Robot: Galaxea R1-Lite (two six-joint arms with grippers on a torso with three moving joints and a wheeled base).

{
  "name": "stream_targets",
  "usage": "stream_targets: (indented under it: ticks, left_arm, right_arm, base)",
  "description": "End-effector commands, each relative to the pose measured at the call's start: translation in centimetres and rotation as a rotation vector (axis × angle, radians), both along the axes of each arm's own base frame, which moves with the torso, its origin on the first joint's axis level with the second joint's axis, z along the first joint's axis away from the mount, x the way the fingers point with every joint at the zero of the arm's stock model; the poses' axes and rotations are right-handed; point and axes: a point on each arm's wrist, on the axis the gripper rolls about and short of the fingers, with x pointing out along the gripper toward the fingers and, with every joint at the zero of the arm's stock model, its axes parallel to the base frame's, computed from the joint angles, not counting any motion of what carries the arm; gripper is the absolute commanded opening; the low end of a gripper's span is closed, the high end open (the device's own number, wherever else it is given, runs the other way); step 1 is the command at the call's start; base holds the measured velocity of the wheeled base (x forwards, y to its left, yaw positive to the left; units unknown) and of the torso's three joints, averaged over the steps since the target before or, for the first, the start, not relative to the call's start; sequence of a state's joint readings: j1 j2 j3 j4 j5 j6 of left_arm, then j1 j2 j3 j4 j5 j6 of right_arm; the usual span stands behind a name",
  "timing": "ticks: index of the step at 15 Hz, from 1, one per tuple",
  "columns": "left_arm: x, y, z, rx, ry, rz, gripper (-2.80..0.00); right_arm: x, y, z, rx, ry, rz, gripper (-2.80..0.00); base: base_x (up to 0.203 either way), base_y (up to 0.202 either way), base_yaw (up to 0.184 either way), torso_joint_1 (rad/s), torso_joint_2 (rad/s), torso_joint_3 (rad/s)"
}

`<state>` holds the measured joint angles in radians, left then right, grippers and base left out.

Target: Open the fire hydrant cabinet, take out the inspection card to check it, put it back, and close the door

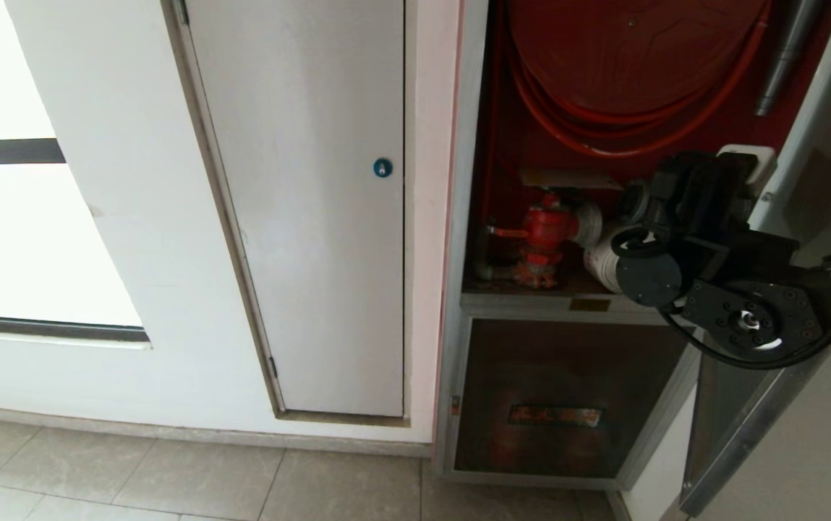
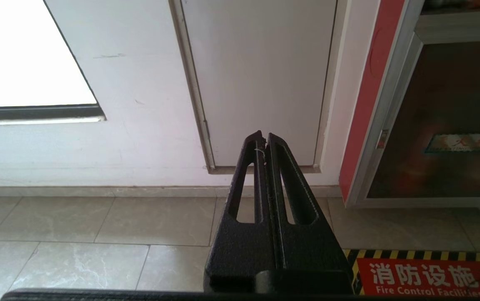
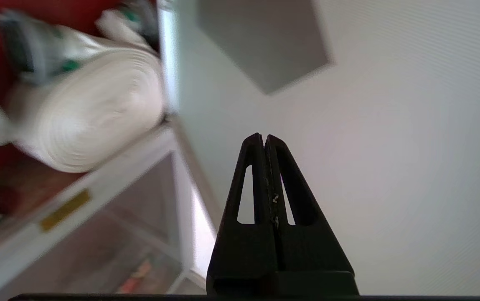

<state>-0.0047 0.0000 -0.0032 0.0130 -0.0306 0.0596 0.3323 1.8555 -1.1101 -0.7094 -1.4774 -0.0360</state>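
Black right gripper (image 3: 264, 138), fingers clenched empty, between open door (image 1: 784, 405) edge and fire hydrant cabinet (image 1: 458, 289) frame.

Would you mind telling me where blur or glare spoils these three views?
Head view: the window at the left is blown out white, while the fire hydrant cabinet interior stays legible. Left wrist view: sharp, though its window is also overexposed. Right wrist view: the rolled white hose and red interior are smeared by motion blur; only the right gripper is crisp.

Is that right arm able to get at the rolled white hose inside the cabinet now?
Probably yes: the door stands open, and the shut right pincer is beside the white hose roll, nothing between.
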Motion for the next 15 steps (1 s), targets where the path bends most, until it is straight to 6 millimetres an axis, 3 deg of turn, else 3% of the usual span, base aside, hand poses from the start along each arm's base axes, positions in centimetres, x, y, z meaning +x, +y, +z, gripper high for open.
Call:
stream_targets:
  ticks: [1, 8, 15]
  left_arm:
    - [0.0, 0.0, 0.0, 0.0, 0.001, 0.0, -2.8]
    - [0.0, 0.0, 0.0, 0.0, 0.001, -0.001, -2.8]
    - [0.0, 0.0, 0.0, -0.006, 0.0, 0.0, -2.8]
  right_arm:
    - [-1.3, -0.7, 0.5, 0.004, -0.013, -0.012, -2.8]
    - [-4.0, -4.3, 1.8, 0.013, -0.043, -0.076, -2.8]
    - [-7.4, -11.0, 1.2, 0.01, -0.035, -0.144, -2.8]
  base:
    - [0.0, 0.0, 0.0, 0.0, 0.0, 0.0]
    - [0.0, 0.0, 0.0, 0.0, 0.0, 0.0]
    - [0.0, 0.0, 0.0, 0.0, 0.0, 0.0]
